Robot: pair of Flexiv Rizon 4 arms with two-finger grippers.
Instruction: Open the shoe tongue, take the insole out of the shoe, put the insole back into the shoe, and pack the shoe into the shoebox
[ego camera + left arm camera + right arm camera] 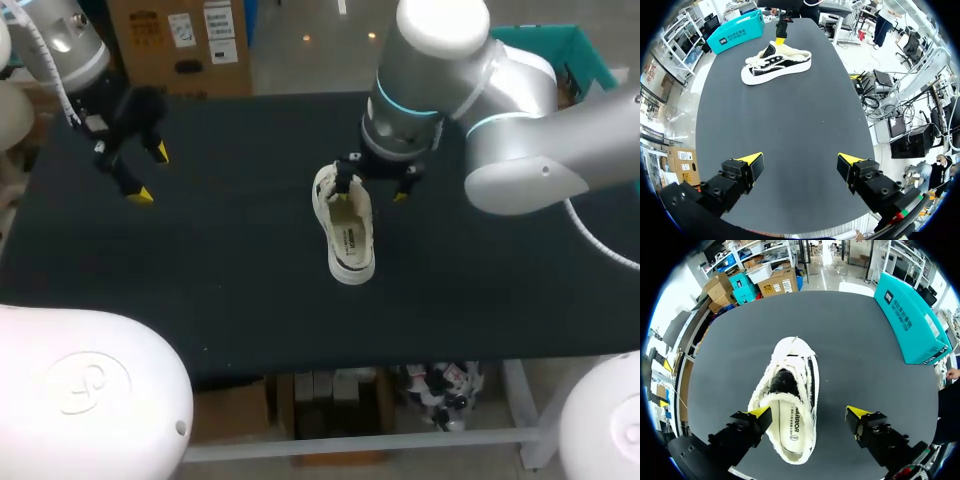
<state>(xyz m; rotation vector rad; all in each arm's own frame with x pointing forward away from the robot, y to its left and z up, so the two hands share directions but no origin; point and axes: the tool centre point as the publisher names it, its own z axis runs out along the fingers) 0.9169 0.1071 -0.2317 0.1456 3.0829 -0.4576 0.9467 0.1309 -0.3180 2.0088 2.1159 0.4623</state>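
the right gripper (807,412) hangs just above the front of the sneaker's opening, fingers spread wide and holding nothing. one fingertip (759,412) is over the opening by the tongue, the other over bare table (860,365) beside the shoe. the white insole (790,427) lies flat inside the opening. just ahead of it is the dark tongue (782,381), then the toe, which points away from the gripper.

the step in hand looks like opening the tongue, and nothing is gripped yet. to do it well i'd shift the gripper to the left until the tongue's free edge sits between the fingers. then come down, pinch only that edge clear of the laces (756,60), and fold it toward the toe. the shoe looks light and may slide.

well apart, the left gripper (801,159) hangs spread over bare table, free to steady the shoe. farthest off, at the table's edge, stands a teal box (910,315), probably the shoebox.
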